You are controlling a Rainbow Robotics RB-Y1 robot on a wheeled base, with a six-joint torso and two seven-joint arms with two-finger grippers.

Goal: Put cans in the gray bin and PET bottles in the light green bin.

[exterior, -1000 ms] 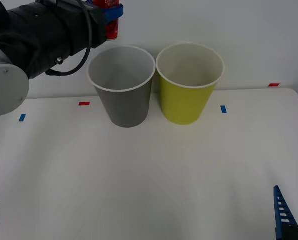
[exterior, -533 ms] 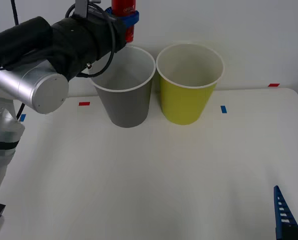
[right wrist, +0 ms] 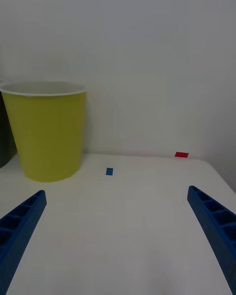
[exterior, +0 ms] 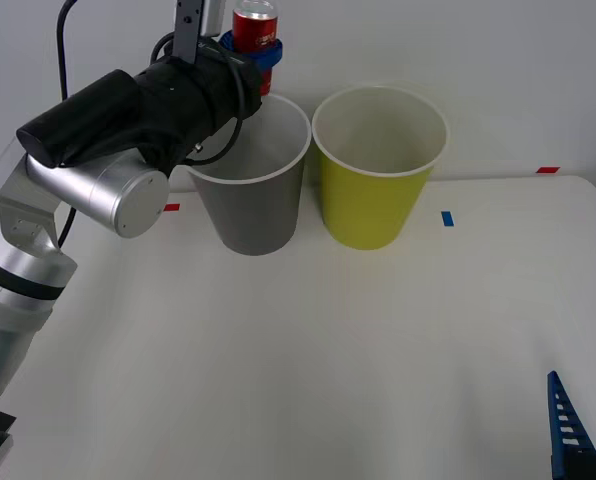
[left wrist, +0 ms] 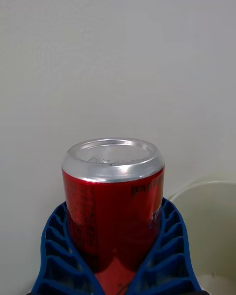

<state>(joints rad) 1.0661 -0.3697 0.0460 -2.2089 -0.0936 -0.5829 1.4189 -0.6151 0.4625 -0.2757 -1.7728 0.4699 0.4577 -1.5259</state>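
White wall stands behind a white desk that carries two tapered bins and several small tape marks.

At far left in the front view, a red tape mark lies on the desk beside the left arm's silver joint. The left arm reaches forward and up over the desk. Its left hand hangs above the rear rim of the gray bin, toward that bin's left side. The blue ribbed fingers are clamped around the red can, which stands upright with its silver end up (white lettering shows on its side in the front view). In the left wrist view, the fingers wrap the can's lower body on both sides, and a pale rim curve shows beyond the can; which bin it belongs to cannot be told from that view.

The gray bin stands upright on the desk, white rim up, pale inside. Just beside it, to the right, stands the light green bin, also upright; the two rims are almost touching.

Right of the light green bin, a blue tape mark lies on the desk, and a second red tape mark sits at the desk's far edge.

At the lower right corner, the right hand waits well above the desk, well apart from both bins. Its fingers are spread wide and grip nothing.
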